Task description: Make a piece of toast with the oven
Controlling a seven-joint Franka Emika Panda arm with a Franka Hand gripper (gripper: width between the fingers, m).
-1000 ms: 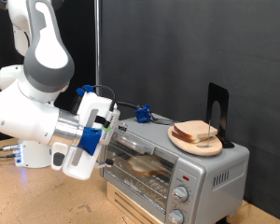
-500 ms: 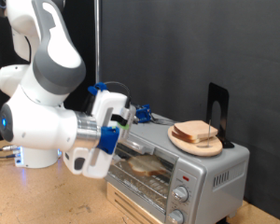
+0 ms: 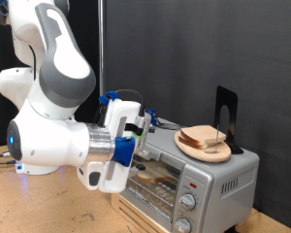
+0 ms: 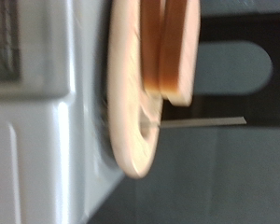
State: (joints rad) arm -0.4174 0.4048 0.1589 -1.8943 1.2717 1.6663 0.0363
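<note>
The silver oven (image 3: 221, 177) stands at the exterior view's lower right, with two round knobs (image 3: 189, 202) on its front. A pale slice of toast (image 3: 157, 176) shows inside it behind the front opening. My gripper (image 3: 138, 146) is at the oven's upper left corner, close to the front. Its dark fingertips show past the white and blue hand. In the blurred wrist view the oven's metal top (image 4: 42, 140) fills one side; no fingers show and nothing shows between them.
A wooden plate (image 3: 206, 150) with stacked bread slices (image 3: 204, 137) sits on the oven's top; it also shows in the wrist view (image 4: 131, 112). A black stand (image 3: 225, 112) rises behind it. My bulky white arm (image 3: 53, 146) fills the exterior view's left. A black curtain hangs behind.
My arm has swung towards the exterior view's right. The hand moved a little to the right at the oven's upper left front. The plate and bread have not moved.
</note>
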